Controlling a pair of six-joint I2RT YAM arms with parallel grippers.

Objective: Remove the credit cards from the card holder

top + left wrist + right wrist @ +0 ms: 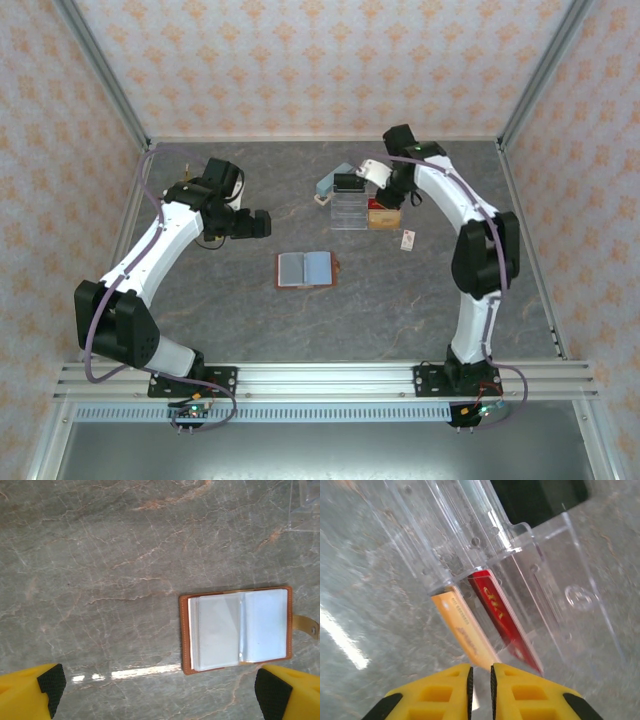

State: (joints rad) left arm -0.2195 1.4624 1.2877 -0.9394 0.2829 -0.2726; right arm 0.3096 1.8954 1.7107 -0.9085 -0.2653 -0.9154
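Card holder [235, 630] open flat, brown edge, pale sleeves (perhaps plastic)

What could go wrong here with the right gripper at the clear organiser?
The right gripper, jaws barely apart, sits right at the orange card leaning in the clear organiser; withdrawing could drag it or knock the red card beside it. The card holder lies open with nothing holding it, so it may slide.
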